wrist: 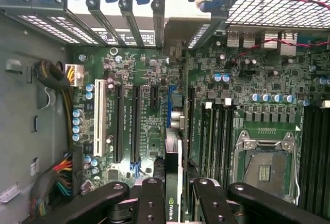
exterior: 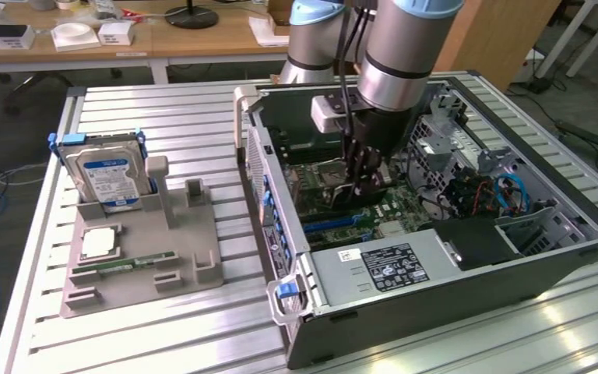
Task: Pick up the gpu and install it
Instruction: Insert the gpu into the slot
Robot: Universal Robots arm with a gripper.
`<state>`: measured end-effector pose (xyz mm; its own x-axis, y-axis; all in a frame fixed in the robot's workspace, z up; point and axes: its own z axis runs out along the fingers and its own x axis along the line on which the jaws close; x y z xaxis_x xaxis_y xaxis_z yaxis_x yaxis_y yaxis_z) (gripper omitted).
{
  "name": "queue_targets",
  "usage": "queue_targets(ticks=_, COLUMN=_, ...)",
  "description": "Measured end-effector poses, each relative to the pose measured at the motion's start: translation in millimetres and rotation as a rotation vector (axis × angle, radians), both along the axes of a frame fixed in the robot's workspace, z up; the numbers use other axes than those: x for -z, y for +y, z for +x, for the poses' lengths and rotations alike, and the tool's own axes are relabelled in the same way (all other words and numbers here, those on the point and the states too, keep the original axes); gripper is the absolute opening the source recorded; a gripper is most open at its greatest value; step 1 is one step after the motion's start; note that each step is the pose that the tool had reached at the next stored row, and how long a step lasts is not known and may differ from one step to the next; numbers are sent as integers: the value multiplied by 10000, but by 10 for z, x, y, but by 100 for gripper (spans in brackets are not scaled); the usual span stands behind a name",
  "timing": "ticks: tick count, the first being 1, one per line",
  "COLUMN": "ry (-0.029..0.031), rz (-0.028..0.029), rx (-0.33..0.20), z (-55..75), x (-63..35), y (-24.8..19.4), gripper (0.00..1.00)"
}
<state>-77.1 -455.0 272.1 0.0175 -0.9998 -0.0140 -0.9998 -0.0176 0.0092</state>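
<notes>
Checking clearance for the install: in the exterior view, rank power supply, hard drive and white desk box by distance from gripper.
1. power supply, in the case, just beside the gripper.
2. hard drive, exterior view's left.
3. white box, on the far desk.

Nvidia logo on the gpu [wrist: 174, 180], power supply label [exterior: 392, 265] print illegible

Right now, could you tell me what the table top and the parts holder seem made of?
The table top looks like aluminium: ribbed silvery slats, dull sheen. The parts holder is probably matte grey plastic: uniform moulded blocks.
</notes>
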Motion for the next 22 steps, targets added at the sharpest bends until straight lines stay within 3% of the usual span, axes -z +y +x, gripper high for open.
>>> queue_targets(ticks=22, ry=1, rz=-1, rx=-28, z=-97, x=169, y=-9, gripper=26)
